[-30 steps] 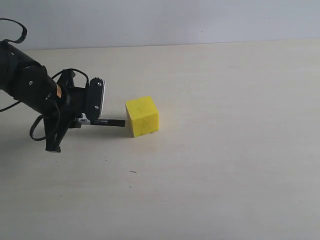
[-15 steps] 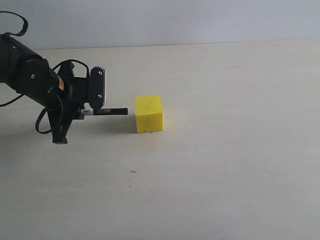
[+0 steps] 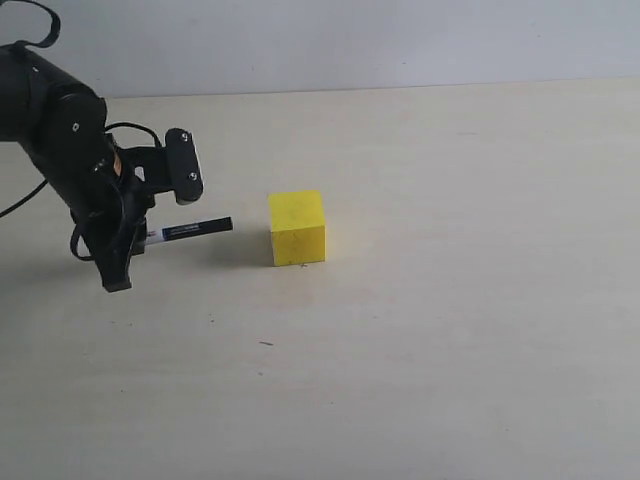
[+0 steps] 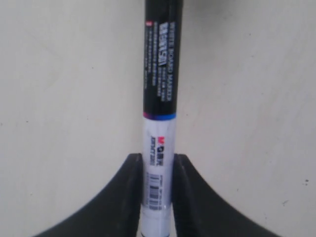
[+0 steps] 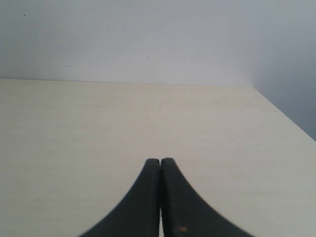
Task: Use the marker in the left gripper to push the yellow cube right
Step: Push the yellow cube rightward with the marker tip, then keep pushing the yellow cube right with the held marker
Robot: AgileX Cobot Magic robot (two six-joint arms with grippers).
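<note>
The yellow cube (image 3: 297, 228) sits on the pale table, left of the middle of the exterior view. My left gripper (image 3: 152, 233) is to its left, shut on the marker (image 3: 190, 230). The marker lies almost level, its black end pointing at the cube with a short gap between them. In the left wrist view the two black fingers (image 4: 134, 170) of the left gripper (image 4: 158, 160) pinch the marker (image 4: 159, 98) by its white barrel; the cube is out of that view. My right gripper (image 5: 160, 162) shows only in its own wrist view, fingers pressed together on nothing.
The light wooden table (image 3: 470, 300) stretches to the right of the cube and toward the front. A grey wall (image 3: 350, 40) runs behind the table's far edge. A small dark speck (image 3: 266, 343) lies in front of the cube.
The marker's end pushed the cube a little to the right. Since then the left gripper has drawn back left and up, opening a gap between marker and cube.
</note>
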